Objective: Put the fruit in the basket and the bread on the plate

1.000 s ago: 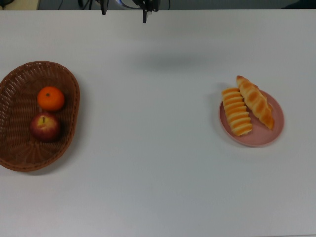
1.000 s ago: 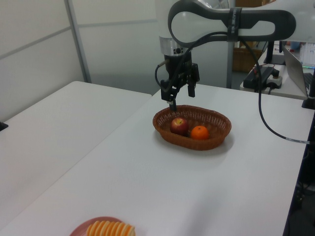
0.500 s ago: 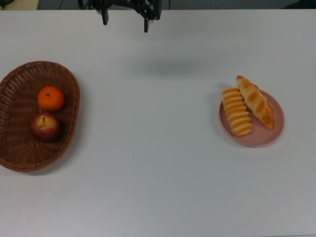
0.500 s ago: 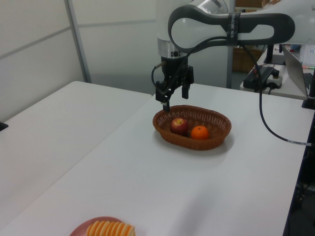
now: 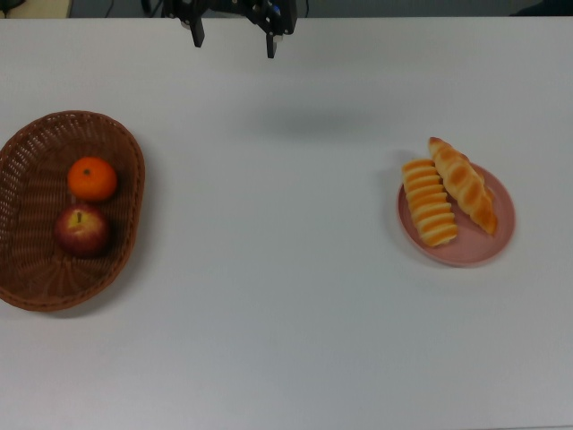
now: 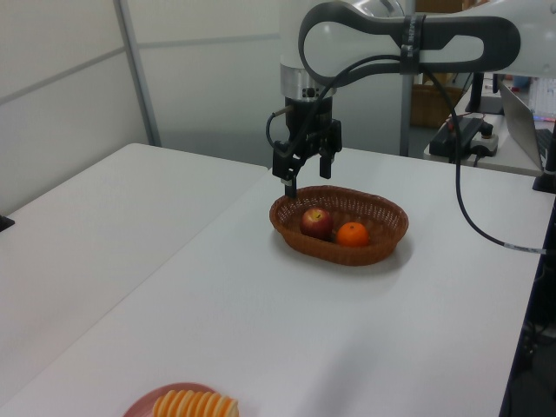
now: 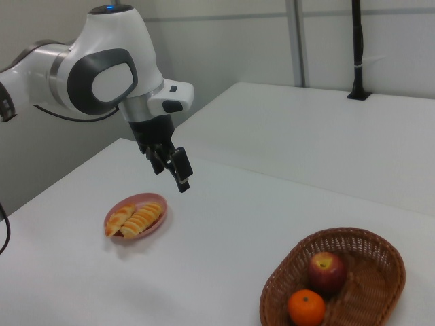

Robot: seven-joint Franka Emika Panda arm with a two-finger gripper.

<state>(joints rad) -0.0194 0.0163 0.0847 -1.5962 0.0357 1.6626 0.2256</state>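
Note:
In the top view the brown wicker basket (image 5: 27, 179) lies at the left and holds the orange (image 5: 92, 179) and the dark red apple (image 5: 82, 230). At the right, the pink plate (image 5: 498, 235) carries the ribbed roll (image 5: 429, 215) and the braided pastry (image 5: 463, 185). My gripper (image 5: 235, 38) hangs open and empty above the table's far edge, between basket and plate. In the left view the gripper (image 6: 308, 172) is above the table just beyond the basket (image 6: 382, 248), with apple (image 6: 316, 222) and orange (image 6: 352, 234) inside. In the right view the gripper (image 7: 170, 170) hovers near the plate (image 7: 153, 227).
A second white table (image 6: 78, 217) stands beside this one in the left view. At the left view's right are a black cable (image 6: 473, 221) and a desk with equipment (image 6: 469, 130). A black pole (image 7: 357, 47) stands on the far table in the right view.
The open gripper has come further into the top view from its upper edge, both fingers now showing. In the left view it has shifted leftward. Fruit and bread have not moved.

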